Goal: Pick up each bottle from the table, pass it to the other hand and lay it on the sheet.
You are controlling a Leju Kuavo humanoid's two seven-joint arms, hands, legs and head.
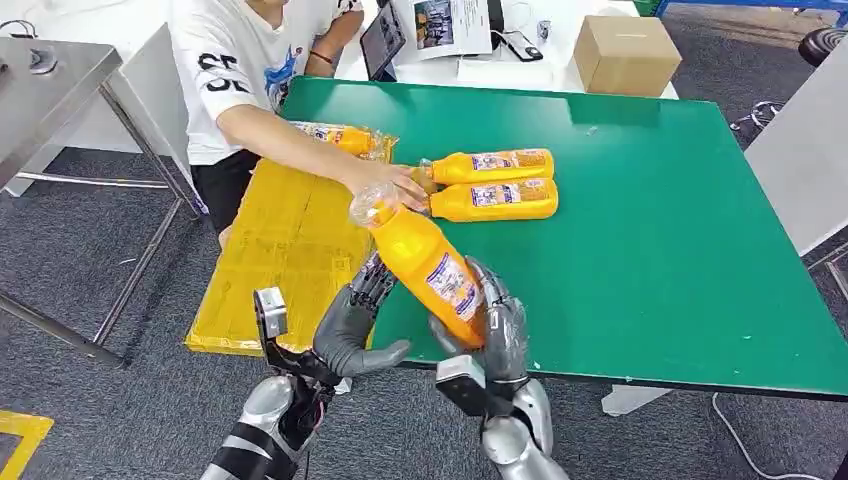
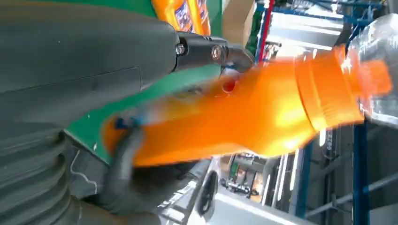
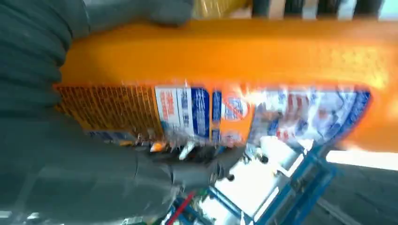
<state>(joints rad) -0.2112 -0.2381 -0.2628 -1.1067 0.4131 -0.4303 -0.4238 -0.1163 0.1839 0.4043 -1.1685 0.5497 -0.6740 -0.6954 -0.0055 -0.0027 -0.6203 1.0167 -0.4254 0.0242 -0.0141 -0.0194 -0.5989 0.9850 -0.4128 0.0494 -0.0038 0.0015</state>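
My right hand (image 1: 497, 328) grips the lower end of an orange bottle (image 1: 424, 257) with a clear cap, held tilted above the green table's (image 1: 650, 240) near-left part. The same bottle crosses the right wrist view (image 3: 225, 56), where my right hand (image 3: 94, 154) wraps it. My left hand (image 1: 352, 322) is spread beside the bottle, fingers at its left side and thumb below it, not closed. In the left wrist view the bottle (image 2: 244, 117) lies between the left hand's fingers (image 2: 211, 49) and thumb. Two more orange bottles (image 1: 492, 163) (image 1: 495, 199) lie on the table.
A yellow sheet (image 1: 285, 250) lies on the left part of the table with one bottle (image 1: 340, 136) at its far end. A person in a white shirt (image 1: 235, 70) reaches a hand (image 1: 392, 184) to the table's bottles. A cardboard box (image 1: 626, 52) sits beyond; a metal table (image 1: 50, 80) stands at left.
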